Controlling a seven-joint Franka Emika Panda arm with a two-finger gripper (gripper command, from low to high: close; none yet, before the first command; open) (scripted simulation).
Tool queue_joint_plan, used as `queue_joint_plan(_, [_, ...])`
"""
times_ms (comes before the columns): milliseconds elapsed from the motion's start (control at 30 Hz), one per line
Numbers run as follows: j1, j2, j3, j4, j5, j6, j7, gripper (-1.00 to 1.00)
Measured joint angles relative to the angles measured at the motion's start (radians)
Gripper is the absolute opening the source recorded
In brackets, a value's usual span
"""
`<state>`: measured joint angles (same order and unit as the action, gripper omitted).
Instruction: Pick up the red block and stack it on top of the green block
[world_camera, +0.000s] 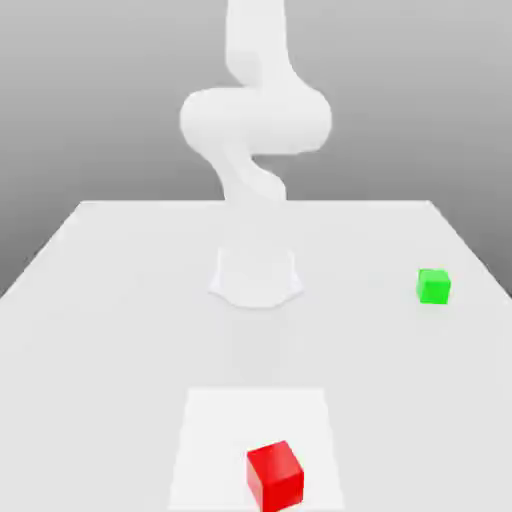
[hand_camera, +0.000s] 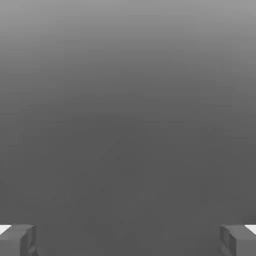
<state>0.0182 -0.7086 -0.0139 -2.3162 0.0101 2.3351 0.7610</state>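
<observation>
So by my read we're at the very start of the job, the reach for the red one, with no pick made and no stacking done. The pincer (hand_camera: 128, 241) is open, its two fingers standing wide apart with nothing between them. The red block (world_camera: 275, 476) sits well apart from the pincer and, I'd guess, lower down, on a pale square (world_camera: 215, 440) out in front of the arm (world_camera: 256, 120). The green block (world_camera: 433, 288) is also well away from the pincer, on the table (world_camera: 120, 350) over toward the exterior view's right, and nowhere near the red one. Next move, imo: swing the pincer over red, point it down, and twist it to match, because that cube is turned at an angle to the square and a lazy grab could catch corners instead of flat sides. After that it's close, lift, carry to green and set it down centred, or it could tip off. Stuff-wise it's all super plain: both cubes have flat faces, crisp edges and solid colour, no texture I can spot, just darker shading on some sides. No idea what they're made of, tbh. The pale square is flat and a touch whiter than the smooth table, and the arm is glossy-looking white with chunky rounded joints, while the fingers are grey and blocky.
</observation>
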Motion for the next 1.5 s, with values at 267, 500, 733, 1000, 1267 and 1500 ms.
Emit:
queue_joint_plan(267, [0.057,0.297,-0.041,-0.052,0.033,0.112,-0.128,0.0])
queue_joint_plan(500, [0.086,0.551,-0.055,-0.096,0.057,0.208,-0.234,0.0])
queue_joint_plan(733, [0.096,0.803,-0.051,-0.141,0.046,0.305,-0.316,0.0])
queue_joint_plan(1000, [0.083,1.083,-0.033,-0.135,0.045,0.49,-0.357,-1.0])
queue_joint_plan(1267, [0.085,1.064,-0.036,-0.138,0.041,0.473,-0.354,-1.0])
queue_joint_plan(1500, [0.147,0.885,0.013,-0.195,0.011,0.35,-0.333,-1.0])
